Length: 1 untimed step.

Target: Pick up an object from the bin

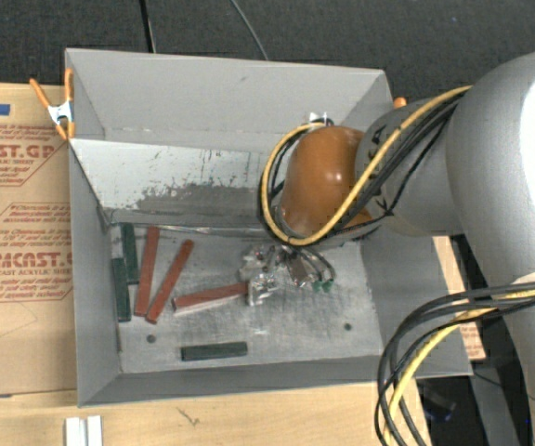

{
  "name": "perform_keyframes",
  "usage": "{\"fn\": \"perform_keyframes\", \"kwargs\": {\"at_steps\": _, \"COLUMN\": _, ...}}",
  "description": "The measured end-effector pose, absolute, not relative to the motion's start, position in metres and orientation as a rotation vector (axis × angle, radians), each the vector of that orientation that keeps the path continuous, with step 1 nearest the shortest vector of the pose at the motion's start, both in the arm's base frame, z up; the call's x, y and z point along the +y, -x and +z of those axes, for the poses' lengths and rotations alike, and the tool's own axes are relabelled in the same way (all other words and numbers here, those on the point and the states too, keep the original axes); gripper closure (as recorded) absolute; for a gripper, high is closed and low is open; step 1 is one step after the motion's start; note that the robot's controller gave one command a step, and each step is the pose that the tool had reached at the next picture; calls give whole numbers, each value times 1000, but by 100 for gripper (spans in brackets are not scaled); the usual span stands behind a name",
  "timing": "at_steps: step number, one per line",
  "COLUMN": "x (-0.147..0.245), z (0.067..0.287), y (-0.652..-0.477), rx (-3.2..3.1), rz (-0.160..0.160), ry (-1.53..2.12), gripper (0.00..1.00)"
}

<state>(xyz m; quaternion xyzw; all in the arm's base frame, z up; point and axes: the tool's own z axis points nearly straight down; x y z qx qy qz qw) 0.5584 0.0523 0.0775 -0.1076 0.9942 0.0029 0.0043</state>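
Observation:
My gripper (266, 283) is low over the middle of the bin floor, under the orange wrist cover. A red-brown flat stick (208, 298) lies just to its left, and the stick's right end reaches the gripper's metal tip. Whether that end is gripped or only touched I cannot make out. A small green piece (323, 286) sits right beside the gripper on its right. A dark green bar (214, 350) lies flat nearer the front wall, apart from the gripper.
Two more red-brown sticks (147, 272) (171, 280) lean side by side at the left of the floor. Dark green bars (121, 289) lie along the left wall. The arm and its yellow-black cables cover the bin's right rear part.

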Motion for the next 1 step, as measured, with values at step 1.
{"fn": "perform_keyframes", "kwargs": {"at_steps": 1, "x": 52, "z": 241, "y": -576, "rx": 3115, "rz": 0, "ry": 349, "gripper": 100}}
